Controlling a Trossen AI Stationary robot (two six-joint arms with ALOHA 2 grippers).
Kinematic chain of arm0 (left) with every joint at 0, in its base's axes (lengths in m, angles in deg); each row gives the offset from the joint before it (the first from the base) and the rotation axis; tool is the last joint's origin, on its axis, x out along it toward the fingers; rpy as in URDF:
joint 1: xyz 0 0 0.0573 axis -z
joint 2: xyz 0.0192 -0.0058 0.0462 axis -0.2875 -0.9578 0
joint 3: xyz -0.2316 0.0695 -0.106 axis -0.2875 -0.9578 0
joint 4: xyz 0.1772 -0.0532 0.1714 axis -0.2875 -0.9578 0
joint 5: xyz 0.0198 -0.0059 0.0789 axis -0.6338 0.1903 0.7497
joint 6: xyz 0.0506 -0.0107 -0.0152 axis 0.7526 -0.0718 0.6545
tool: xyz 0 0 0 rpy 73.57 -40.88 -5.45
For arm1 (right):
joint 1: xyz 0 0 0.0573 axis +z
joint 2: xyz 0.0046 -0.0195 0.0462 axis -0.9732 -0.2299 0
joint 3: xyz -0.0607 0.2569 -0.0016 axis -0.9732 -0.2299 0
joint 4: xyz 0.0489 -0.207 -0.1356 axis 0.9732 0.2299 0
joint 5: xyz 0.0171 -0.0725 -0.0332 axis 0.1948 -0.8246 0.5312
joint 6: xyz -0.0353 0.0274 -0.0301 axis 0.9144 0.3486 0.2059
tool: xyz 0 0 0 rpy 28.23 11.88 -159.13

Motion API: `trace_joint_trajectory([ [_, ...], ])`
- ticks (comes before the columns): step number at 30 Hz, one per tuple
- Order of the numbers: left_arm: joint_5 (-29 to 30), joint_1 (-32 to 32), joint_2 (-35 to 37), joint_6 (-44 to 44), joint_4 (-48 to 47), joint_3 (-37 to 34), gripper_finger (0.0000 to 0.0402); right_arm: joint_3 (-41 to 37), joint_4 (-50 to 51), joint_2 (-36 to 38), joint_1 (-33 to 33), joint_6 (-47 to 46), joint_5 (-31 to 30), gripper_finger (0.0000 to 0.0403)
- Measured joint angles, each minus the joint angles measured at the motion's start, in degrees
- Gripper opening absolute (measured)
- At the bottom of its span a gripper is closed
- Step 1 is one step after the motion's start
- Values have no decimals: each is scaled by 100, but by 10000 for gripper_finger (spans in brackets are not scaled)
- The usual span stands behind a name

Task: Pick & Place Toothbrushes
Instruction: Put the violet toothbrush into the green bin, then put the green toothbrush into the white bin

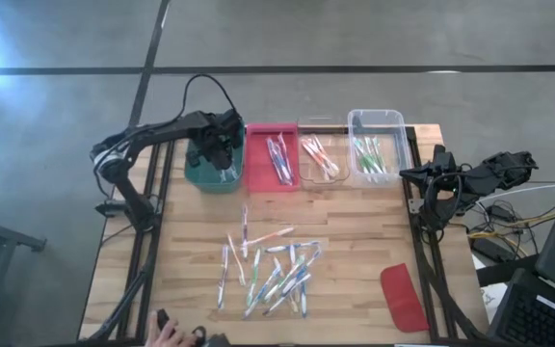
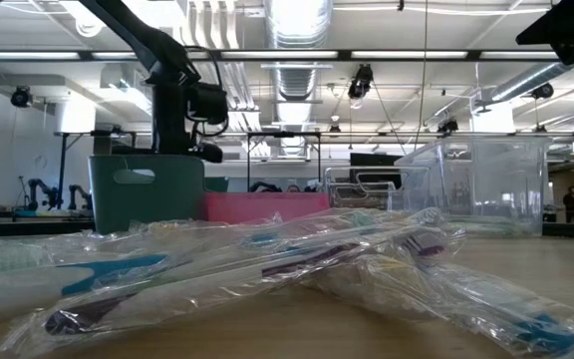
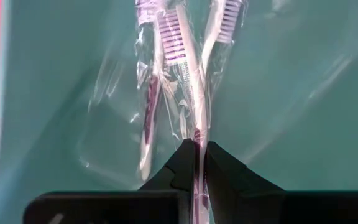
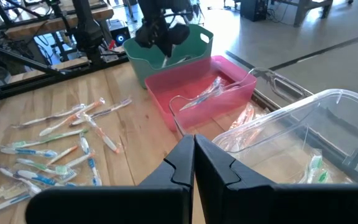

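My left gripper [image 3: 197, 163] is down inside the teal bin [image 1: 212, 166] at the far left of the bin row, shut on a wrapped toothbrush with purple bristles [image 3: 174, 38]. Two more purple wrapped brushes [image 3: 146, 118] lie beside it on the bin floor. Several wrapped toothbrushes [image 1: 273, 265] lie scattered flat on the table's middle, with blue, green and orange accents. Others lie in the pink bin [image 1: 271, 154] and in two clear bins [image 1: 376, 145]. My right gripper [image 4: 194, 160] is shut and holds nothing, parked at the table's right edge. My left gripper pinches the pale handle [image 3: 198, 135] of a wrapped purple toothbrush between its two fingers, through the clear wrapper. It comes from above, pointing down into the teal bin, with the brush running along the fingers. The head is at the bin floor; whether it rests there I cannot tell.
A flat red lid [image 1: 403, 297] lies near the table's right near corner. A person's hand [image 1: 167, 333] shows at the near edge. The four bins stand in a row along the far edge. Bare wood lies between the bins and the pile.
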Motion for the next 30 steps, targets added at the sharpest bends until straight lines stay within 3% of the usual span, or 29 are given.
trace_joint_trajectory([
  [13,0,6,-452,5,126,-2,26,0,0,0,1,0,-1,8],
  [22,8,6,-434,-78,185,-3,63,0,0,0,0,0,0,8],
  [30,8,8,-434,-314,184,-4,71,0,0,0,1,0,0,8],
])
